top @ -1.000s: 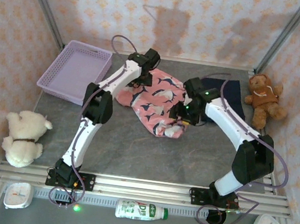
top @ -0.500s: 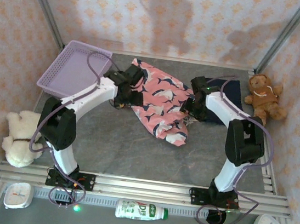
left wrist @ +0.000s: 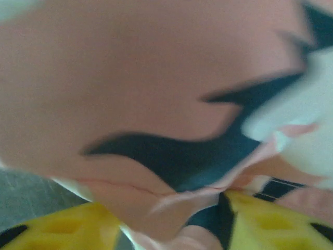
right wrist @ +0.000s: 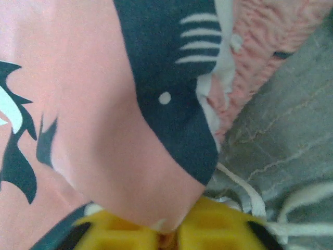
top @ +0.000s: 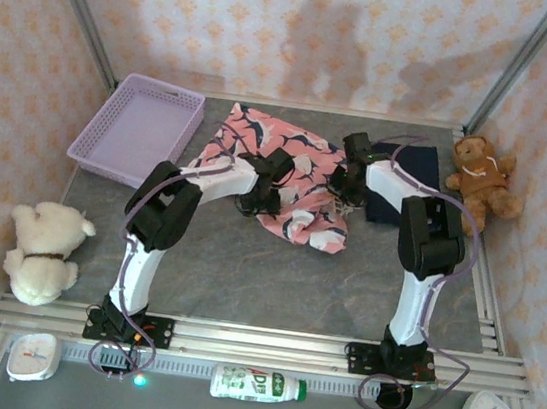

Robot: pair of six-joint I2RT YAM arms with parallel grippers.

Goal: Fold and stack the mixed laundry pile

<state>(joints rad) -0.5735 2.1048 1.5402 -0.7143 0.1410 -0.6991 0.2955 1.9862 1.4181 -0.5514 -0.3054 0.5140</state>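
left fingers (top: 263, 188): yellow pads set down on the left part of the salmon-pink soft cloth garment with navy-and-white shark print (top: 294, 162). in the left wrist view they stand partly apart with a bunched fold of that cloth between them. whether they truly pinch it i cannot tell.
right fingers (top: 342, 185): pressed tight together, with a thin edge of the pink cloth caught between the pads. thin white cords (right wrist: 244, 192) lie on the bench just to their right.
pink garment: lies rumpled on the grey stone-look bench (top: 243, 281), mostly between the two sets of fingers. it spreads past them towards the back wall, and a crumpled lobe lies nearer than them. no clean fold shows.
large plain dark navy cloth garment (top: 425, 164): just beyond the right fingers on the side away from the left ones, partly under the right arm. it looks flat and squarish, but i cannot tell whether it is folded.
done, as i judge it: little. both sets of fingers are on the pink piece, as if to start its first fold.
left: fold the pink garment, settle the navy one, stack the two.
lavender plastic lattice basket (top: 137, 131): well out past the left fingers.
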